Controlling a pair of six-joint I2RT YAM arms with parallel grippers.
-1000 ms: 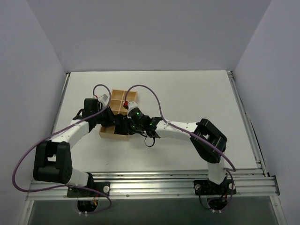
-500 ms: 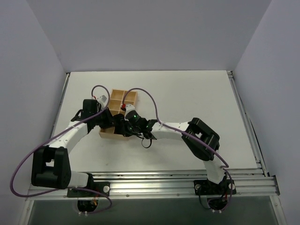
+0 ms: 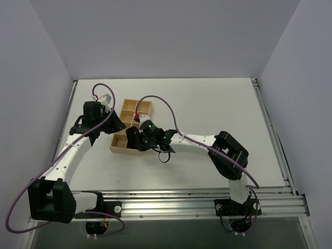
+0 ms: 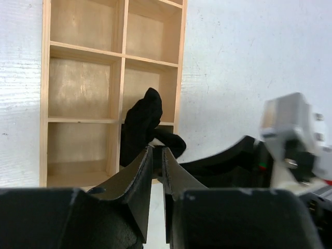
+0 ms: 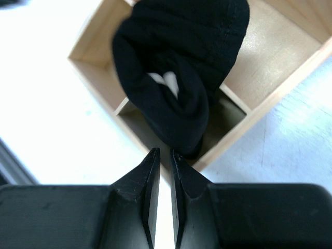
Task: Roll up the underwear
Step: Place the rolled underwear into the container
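The underwear (image 4: 141, 124) is a black bundle with a bit of pale band showing. It stands in the wooden tray (image 4: 83, 88), draped over a divider at the tray's near right corner (image 5: 181, 78). My left gripper (image 4: 155, 149) hangs back from it at the tray's left side (image 3: 118, 124). Its jaws are a narrow slit apart and hold nothing. My right gripper (image 5: 165, 151) sits just short of the bundle's lower edge (image 3: 132, 139). Its jaws are almost together with only table showing between them.
The tray (image 3: 129, 106) has two columns of compartments, and the others show bare wood. The right arm's wrist (image 4: 290, 135) lies close beside the tray on the right. White table surrounds it, with walls at the left, back and right.
The left arm has drawn back to the left, away from the tray, and its jaws have parted slightly. The right gripper stays at the tray's near corner with its jaws narrowed.
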